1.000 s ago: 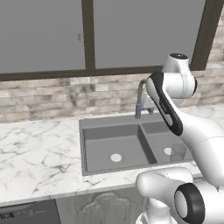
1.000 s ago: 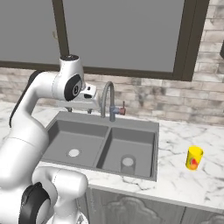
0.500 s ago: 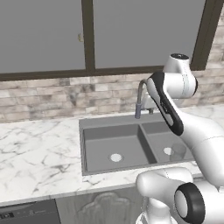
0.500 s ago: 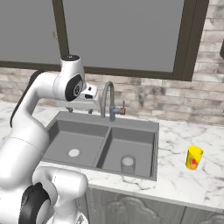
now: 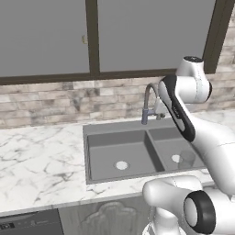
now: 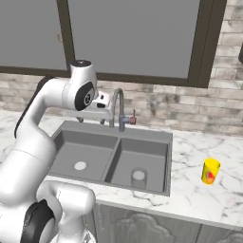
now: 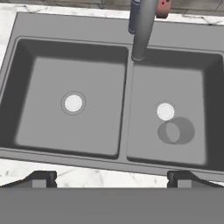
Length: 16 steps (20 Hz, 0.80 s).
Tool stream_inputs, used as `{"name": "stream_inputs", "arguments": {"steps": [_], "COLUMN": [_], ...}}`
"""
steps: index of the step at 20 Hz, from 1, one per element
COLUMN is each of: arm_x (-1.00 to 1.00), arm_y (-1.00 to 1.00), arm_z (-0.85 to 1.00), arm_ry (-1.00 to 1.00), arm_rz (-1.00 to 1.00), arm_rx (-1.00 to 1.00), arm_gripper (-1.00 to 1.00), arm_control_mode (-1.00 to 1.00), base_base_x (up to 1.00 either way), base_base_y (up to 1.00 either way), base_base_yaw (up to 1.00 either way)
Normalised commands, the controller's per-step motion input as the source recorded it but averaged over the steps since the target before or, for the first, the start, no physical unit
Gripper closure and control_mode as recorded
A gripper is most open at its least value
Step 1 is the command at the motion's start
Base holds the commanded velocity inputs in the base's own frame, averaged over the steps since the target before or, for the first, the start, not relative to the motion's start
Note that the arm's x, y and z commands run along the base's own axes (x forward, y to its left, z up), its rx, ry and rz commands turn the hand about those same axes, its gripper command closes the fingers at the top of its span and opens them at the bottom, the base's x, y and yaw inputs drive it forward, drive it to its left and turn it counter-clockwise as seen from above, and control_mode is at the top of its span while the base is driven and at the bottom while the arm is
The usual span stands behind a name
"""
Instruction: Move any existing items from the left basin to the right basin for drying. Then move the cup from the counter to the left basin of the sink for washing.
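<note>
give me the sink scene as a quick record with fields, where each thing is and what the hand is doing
left basin: holds nothing, drain bare
right basin: grey tumbler inside, next to the drain
cup: yellow, upright on the counter, right of the sink
tap: arched, behind the divider
hand: open, above the sink, holding nothing
task state: tumbler already in the right basin; cup not yet moved

A translucent tumbler (image 7: 176, 131) stands in the right basin (image 7: 144, 148) beside its drain (image 7: 165, 111).
</note>
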Motion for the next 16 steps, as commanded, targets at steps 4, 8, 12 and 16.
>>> {"name": "stream_inputs", "arguments": {"steps": [4,8,12,16], "arm_x": [0.0,0.0,-0.03,0.0], "arm_y": [-0.68,-0.88,-0.74,-0.67], "arm_z": [-0.11,-0.18,-0.49,-0.29], "arm_ry": [0.01,0.04,0.08,0.06], "arm_rz": [-0.23,-0.31,-0.34,-0.29], "arm_rx": [-0.11,-0.13,-0.22,-0.19], "arm_gripper": [-1.0,-1.0,-1.0,-1.0], "arm_control_mode": [-1.0,-1.0,-1.0,-1.0], "base_base_x": [0.0,0.0,0.0,0.0], "base_base_y": [0.0,0.0,0.0,0.0], "base_base_yaw": [0.0,0.0,0.0,0.0]}}
